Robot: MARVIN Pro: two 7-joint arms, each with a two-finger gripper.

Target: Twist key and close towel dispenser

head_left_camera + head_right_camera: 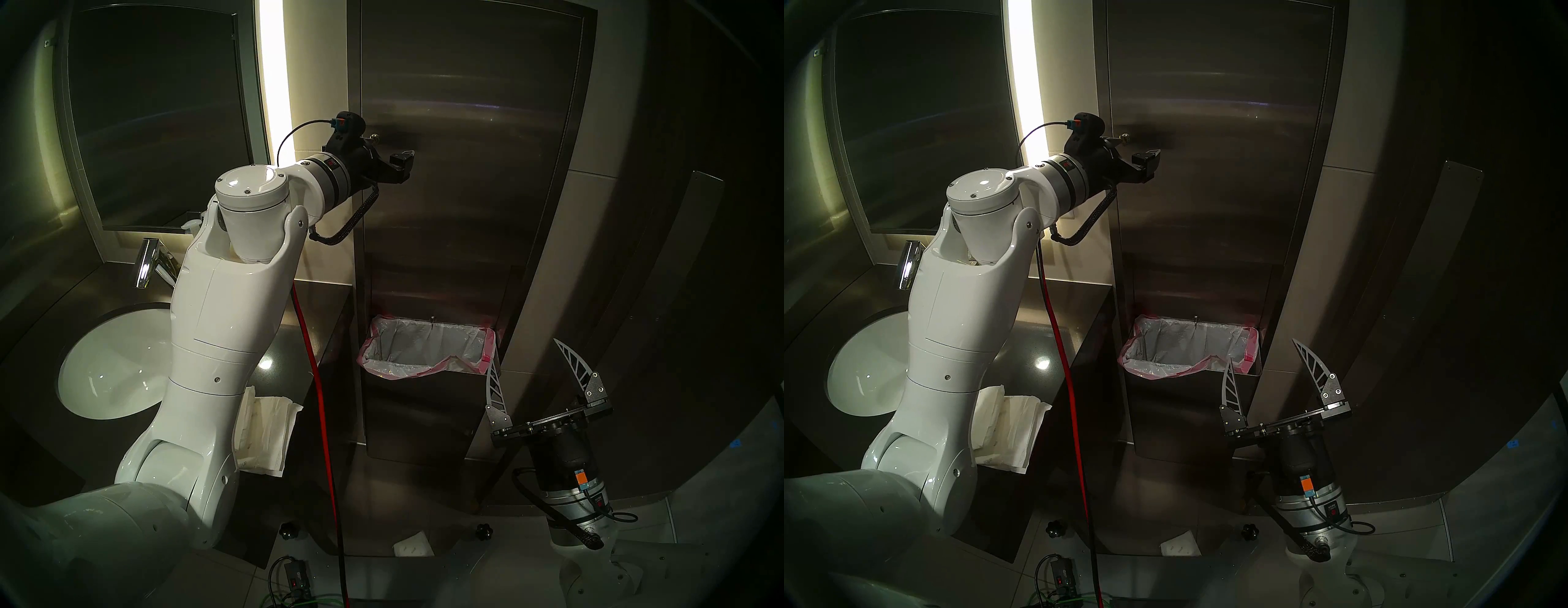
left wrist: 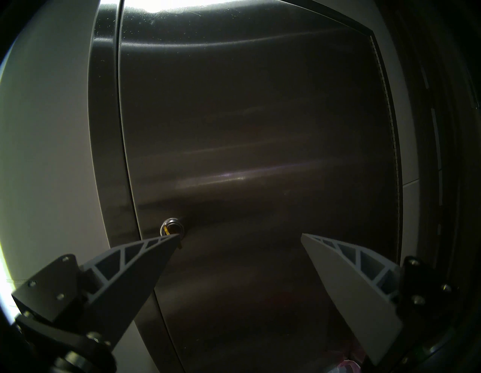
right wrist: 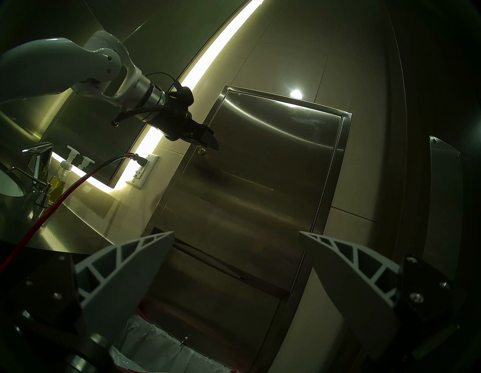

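The towel dispenser is a tall brushed-steel wall cabinet, and its door lies flush in its frame. A small brass key sits in the round lock by the door's left edge, also seen as the key and the key. My left gripper is open and faces the door. Its left fingertip overlaps the lock's lower rim, and nothing is between the jaws. My right gripper hangs low at the right, open and empty, pointing up at the cabinet.
Under the door sits a waste bin with a pink-edged liner. Left of the cabinet are a counter with a white sink, a faucet, a stack of paper towels and a red cable. The mirror hangs above.
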